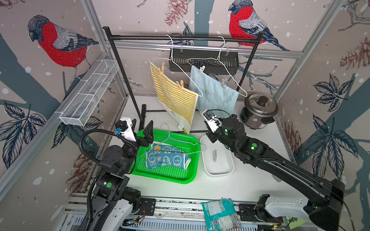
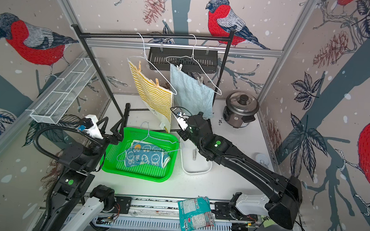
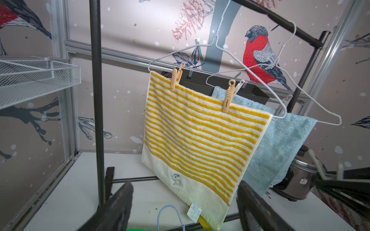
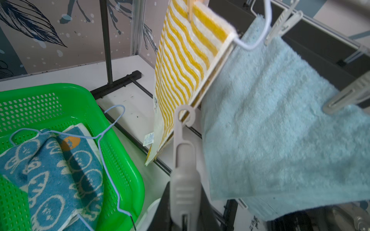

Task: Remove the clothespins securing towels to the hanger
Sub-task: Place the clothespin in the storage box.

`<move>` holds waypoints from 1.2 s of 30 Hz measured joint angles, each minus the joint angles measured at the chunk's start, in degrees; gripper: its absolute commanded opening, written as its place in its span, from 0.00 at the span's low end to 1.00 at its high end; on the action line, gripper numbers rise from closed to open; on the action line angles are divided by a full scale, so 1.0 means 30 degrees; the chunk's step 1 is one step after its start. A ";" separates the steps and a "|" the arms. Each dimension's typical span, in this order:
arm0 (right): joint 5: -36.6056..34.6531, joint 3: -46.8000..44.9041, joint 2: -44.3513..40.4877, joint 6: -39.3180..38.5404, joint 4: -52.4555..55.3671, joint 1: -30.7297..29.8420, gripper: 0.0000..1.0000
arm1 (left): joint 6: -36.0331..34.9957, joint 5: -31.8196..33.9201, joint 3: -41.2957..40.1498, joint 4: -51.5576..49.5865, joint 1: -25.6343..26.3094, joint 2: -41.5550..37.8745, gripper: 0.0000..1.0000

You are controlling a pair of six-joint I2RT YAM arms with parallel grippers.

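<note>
Got one pale plastic clothespin clamped in the right end effector, poking out past the fingertips, close to the bottom edge of the light-blue towel and by the far end of the white tray. Another pale clothespin lying flat in that tray. Two more pale ones pinned on the blue towel, two tan ones on the yellow striped towel beside it, both up on the black rack. Teal towel down in the green basket with a wire hanger across it. Left end effector spread wide, holding nothing, over the basket's far left corner
</note>
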State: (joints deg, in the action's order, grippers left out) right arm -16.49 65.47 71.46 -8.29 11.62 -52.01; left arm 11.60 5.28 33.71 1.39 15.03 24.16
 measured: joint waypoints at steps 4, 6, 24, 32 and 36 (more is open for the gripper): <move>0.0641 -0.0998 -0.0845 0.2463 0.1508 0.0903 0.02 | 0.0313 0.1377 -0.1246 0.0015 0.0000 -0.0313 0.80; 0.1078 -0.1552 -0.1020 0.3665 0.2142 0.1260 0.02 | 0.0627 0.2084 -0.1639 0.0058 0.0000 -0.0350 0.80; 0.5311 -0.4342 0.2871 0.9216 0.5814 0.4371 0.02 | 0.2004 0.5705 -0.2441 0.0444 -0.0007 0.0270 0.80; 0.5333 -0.5034 0.4320 0.9347 0.5785 0.4816 0.02 | 0.1996 0.5770 -0.2229 0.0750 -0.0007 0.0758 0.80; 0.5107 -0.5071 0.4779 0.9347 0.5617 0.4852 0.09 | 0.2004 0.5792 -0.2229 0.0780 -0.0007 0.0838 0.80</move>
State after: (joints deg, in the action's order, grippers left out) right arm -1.17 50.26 85.80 19.75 28.47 -37.45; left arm 17.61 22.65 27.03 3.73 15.00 26.68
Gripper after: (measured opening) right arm 0.163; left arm 0.797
